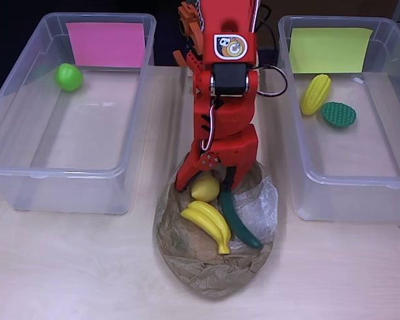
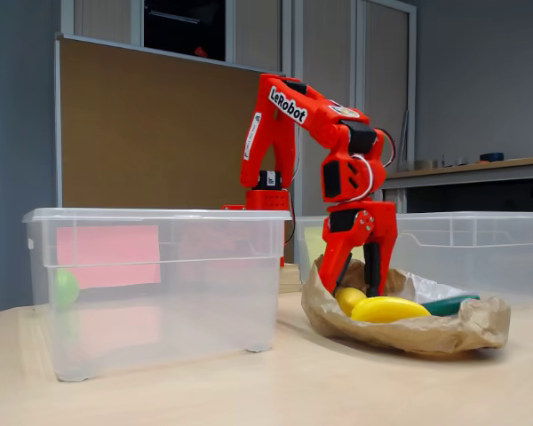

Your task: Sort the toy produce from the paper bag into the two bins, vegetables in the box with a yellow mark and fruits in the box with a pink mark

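- Paper bag [image 1: 213,267] lies flattened on the desk [image 1: 67,267], holding a lemon [image 1: 205,188], banana [image 1: 209,225] and cucumber [image 1: 239,223].
- Pincer [image 1: 207,179] straddles the lemon, fingers apart.
- Pink-marked bin [image 1: 27,143] holds a green fruit [image 1: 69,77].
- Yellow-marked bin [image 1: 360,187] holds corn [image 1: 315,94] and a green vegetable [image 1: 338,114].

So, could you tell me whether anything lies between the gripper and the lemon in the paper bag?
Nothing visible does. In the overhead view the gripper is down in the paper bag with its open fingers either side of the lemon. The banana and the green vegetable lie just past it.
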Available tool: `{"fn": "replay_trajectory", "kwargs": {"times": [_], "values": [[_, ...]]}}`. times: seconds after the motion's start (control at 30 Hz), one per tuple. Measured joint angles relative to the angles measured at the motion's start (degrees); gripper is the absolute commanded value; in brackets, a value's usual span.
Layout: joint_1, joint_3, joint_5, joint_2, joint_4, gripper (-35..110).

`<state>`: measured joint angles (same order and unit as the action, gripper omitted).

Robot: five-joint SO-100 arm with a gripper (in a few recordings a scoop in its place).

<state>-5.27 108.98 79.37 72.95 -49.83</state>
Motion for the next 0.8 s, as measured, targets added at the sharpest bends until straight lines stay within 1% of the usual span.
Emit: {"fn": "replay_trajectory", "kwargs": {"times": [0.27, 0.33, 0.57, 0.7, 0.8], "values": [[1.2, -2.5, -4.1, -3.6, 0.6, 22], [1.2, -3.2, -4.7, -3.8, -0.5, 23], [1.1, -4.0, -5.6, -3.4, -7.7, 38], [1.1, -4.2, -6.6, -2.7, -13.9, 39], [1.2, -4.5, -8.2, -2.7, -15.2, 34]]}}
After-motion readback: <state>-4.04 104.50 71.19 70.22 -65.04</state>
